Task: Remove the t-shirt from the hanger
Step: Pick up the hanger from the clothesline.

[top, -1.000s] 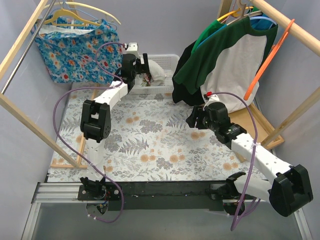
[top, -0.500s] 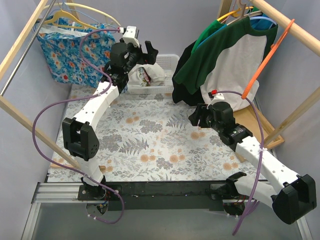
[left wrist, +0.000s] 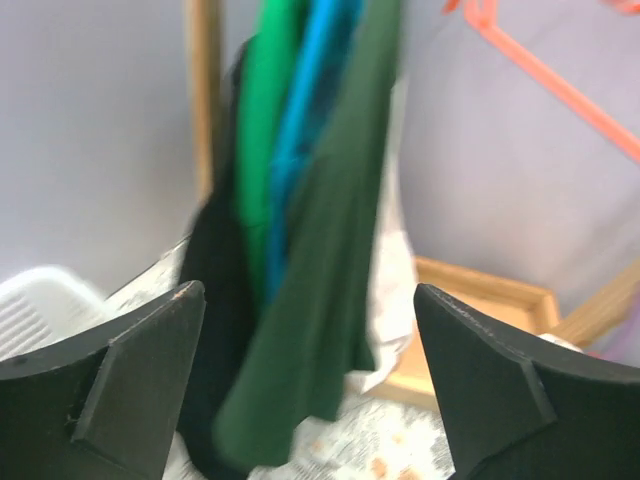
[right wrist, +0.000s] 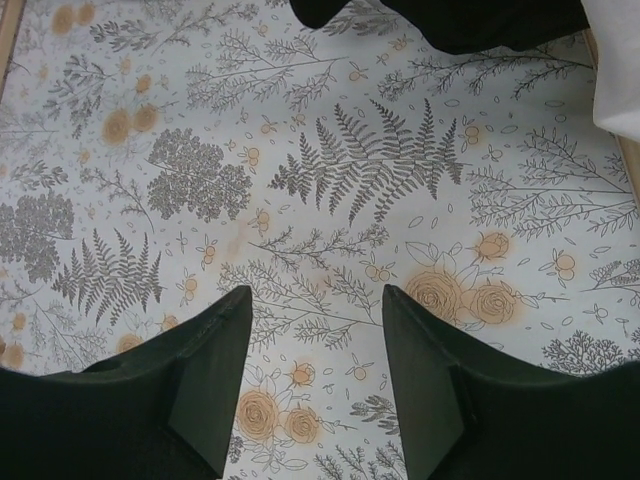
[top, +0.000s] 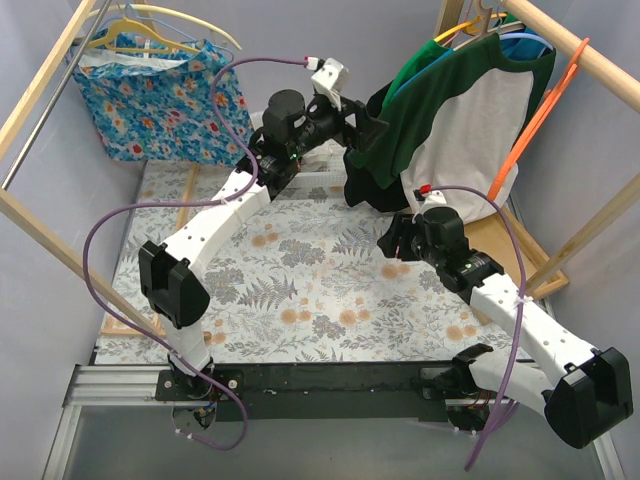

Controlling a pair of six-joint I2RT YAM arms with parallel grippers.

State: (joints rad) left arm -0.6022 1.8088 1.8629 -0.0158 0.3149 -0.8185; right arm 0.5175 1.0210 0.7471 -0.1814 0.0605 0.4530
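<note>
From above, the green and white t-shirt hung from the wooden rail over the far right corner of the worktop. The left hand was raised just beside the shirt's dark left edge, its fingers spread wide with nothing between them. The right hand sat low over the worktop's right side, below the shirt's hem, partly open and empty.

In the left wrist view, the left hand showed two black fingers set far apart, with the t-shirt hanging ahead of the gap, blurred.

In the right wrist view, the right hand gaped over the floral worktop, holding nothing. The hem of a separate black garment crossed the top edge.
</note>
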